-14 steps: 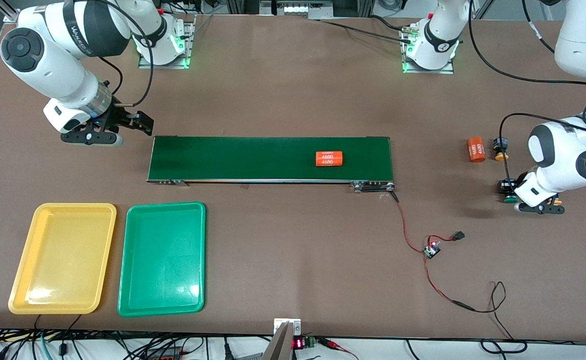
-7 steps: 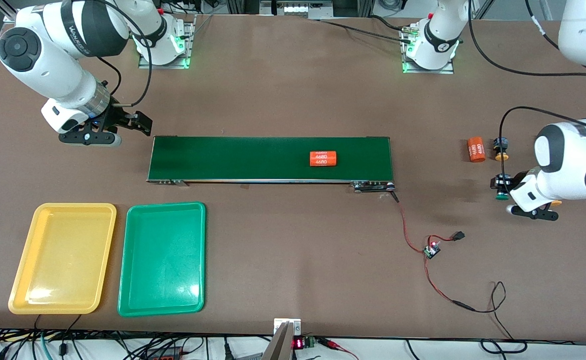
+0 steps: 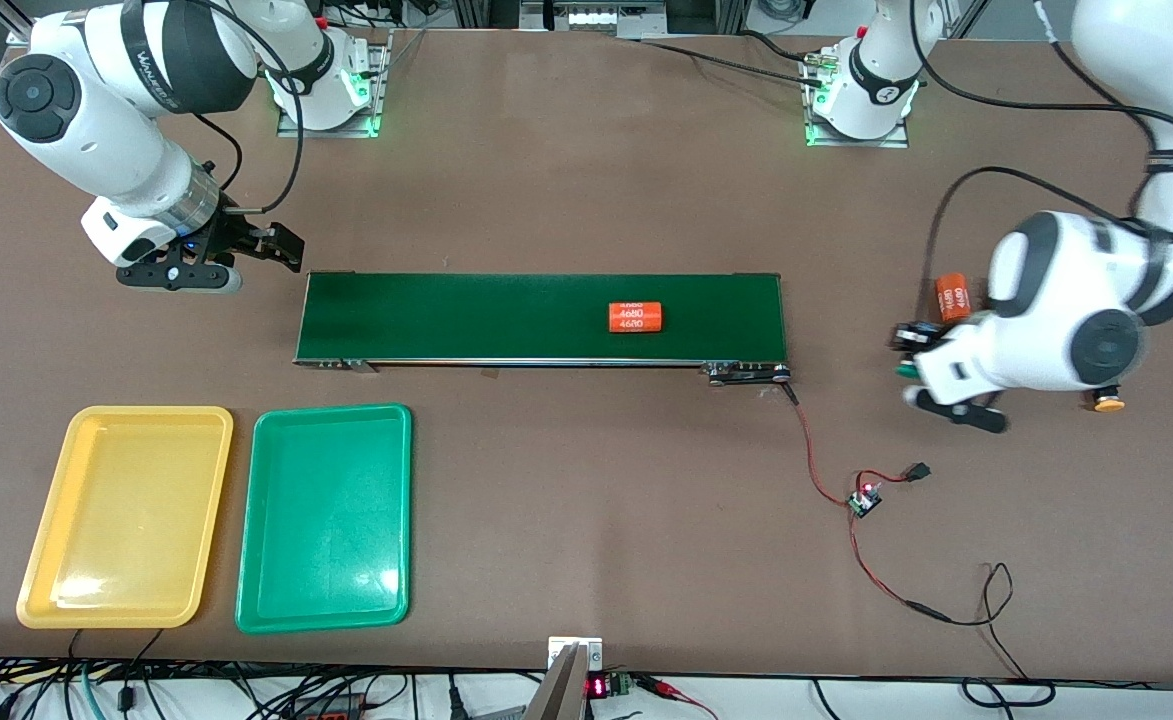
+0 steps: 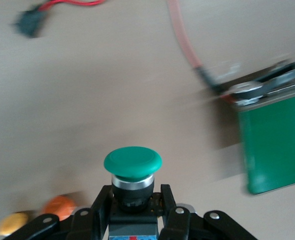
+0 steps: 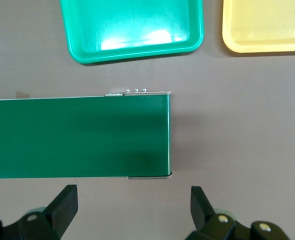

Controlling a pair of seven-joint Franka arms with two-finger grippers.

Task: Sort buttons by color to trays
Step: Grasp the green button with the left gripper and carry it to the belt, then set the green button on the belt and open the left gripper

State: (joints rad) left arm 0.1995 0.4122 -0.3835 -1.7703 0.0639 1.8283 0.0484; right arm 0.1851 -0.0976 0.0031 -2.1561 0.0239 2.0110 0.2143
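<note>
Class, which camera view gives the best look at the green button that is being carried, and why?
The left wrist view: the green button fills the middle, clamped in the left gripper, cap and body clear. The front view shows only a sliver beside the arm. The right wrist view does not show it.

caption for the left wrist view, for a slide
Left gripper shut on a green button, airborne near the green belt's end.

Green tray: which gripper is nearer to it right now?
Right. The right gripper hovers open by the dark-green belt's end, just up-table from the green tray. The left gripper, shut on a green button, is off the belt's other end.
</note>
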